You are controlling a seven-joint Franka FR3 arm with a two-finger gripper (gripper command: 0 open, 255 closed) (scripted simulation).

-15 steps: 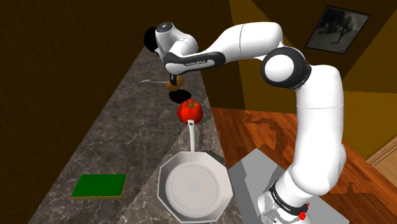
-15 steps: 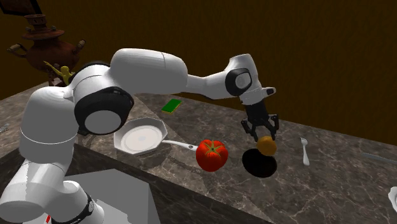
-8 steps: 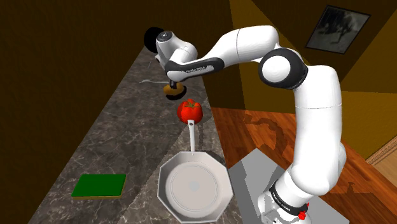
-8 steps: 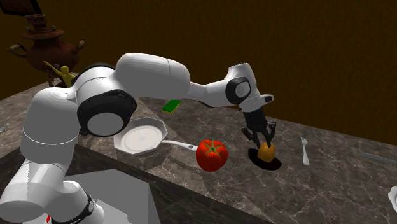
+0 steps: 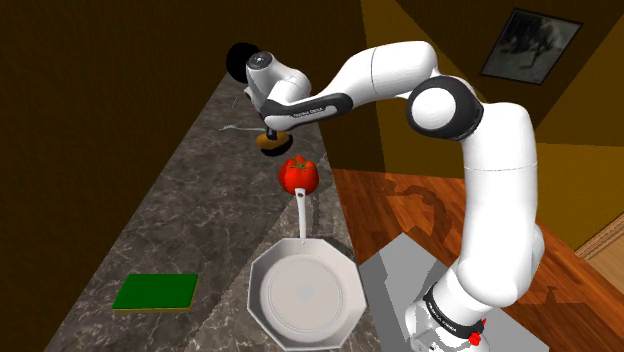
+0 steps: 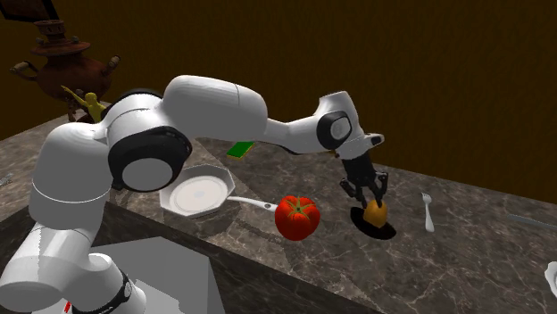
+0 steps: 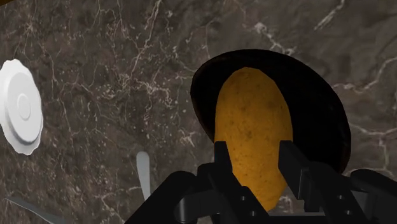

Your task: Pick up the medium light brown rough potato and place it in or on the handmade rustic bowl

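My black gripper (image 7: 254, 153) is shut on the light brown, rough potato (image 7: 253, 127), one finger pressed on each side. The potato is held on its side inside the dark round bowl (image 7: 210, 95), which rests on the marble counter. In the second exterior view the gripper (image 6: 371, 198) points down with the potato (image 6: 376, 213) low in the bowl (image 6: 382, 232). Whether the potato touches the bowl's bottom I cannot tell. From the shoulder view the potato (image 5: 269, 141) sits under the hand at the far end of the counter.
A red tomato (image 6: 296, 217) sits beside the bowl, toward the white octagonal pan (image 6: 198, 194) with its long handle. A fork (image 6: 428, 212) lies on the bowl's other side, a white plate (image 7: 22, 107) farther off. A green board (image 5: 156, 292) lies near the pan.
The gripper came down with the potato from above the bowl into it. Over the last half second it has barely moved.
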